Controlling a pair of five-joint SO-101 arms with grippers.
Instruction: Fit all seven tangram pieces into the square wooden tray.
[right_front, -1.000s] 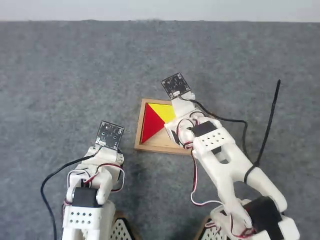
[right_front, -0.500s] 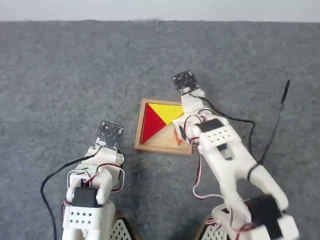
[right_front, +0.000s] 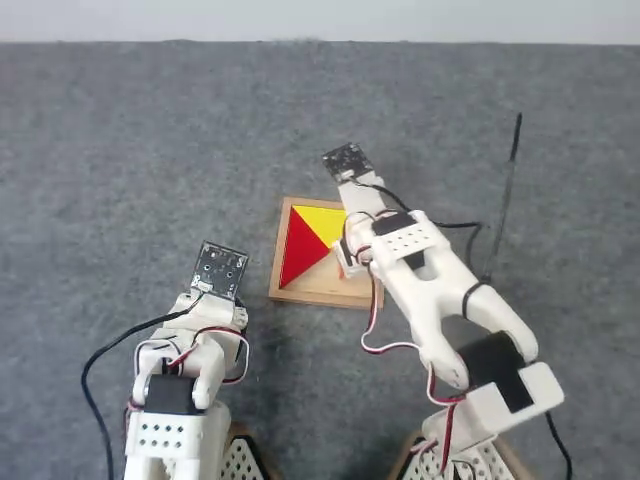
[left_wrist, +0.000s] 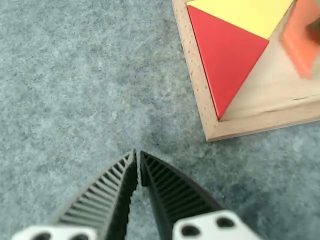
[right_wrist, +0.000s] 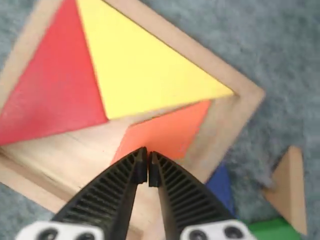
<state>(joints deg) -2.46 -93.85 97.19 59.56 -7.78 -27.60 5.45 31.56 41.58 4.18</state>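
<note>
The square wooden tray (right_front: 300, 292) lies mid-table with a red triangle (right_front: 296, 256) and a yellow triangle (right_front: 322, 222) inside. My right arm (right_front: 420, 270) reaches over the tray's right side. Its gripper (right_wrist: 147, 161) is shut, with its tips right over an orange piece (right_wrist: 167, 132) that lies in the tray (right_wrist: 250, 94) beside the yellow triangle (right_wrist: 145, 70) and the red triangle (right_wrist: 50, 95). My left arm (right_front: 190, 380) rests near the front left. Its gripper (left_wrist: 137, 156) is shut above bare carpet, short of the tray's (left_wrist: 200, 95) corner.
Loose pieces lie on the carpet just outside the tray's right edge: a blue piece (right_wrist: 220, 187), a tan triangle (right_wrist: 290, 192) and a green piece (right_wrist: 270, 230). Grey carpet covers the table all around.
My right arm swung right and then back left over the tray, and its base turned. The orange piece came into sight in the tray. The left arm kept still.
</note>
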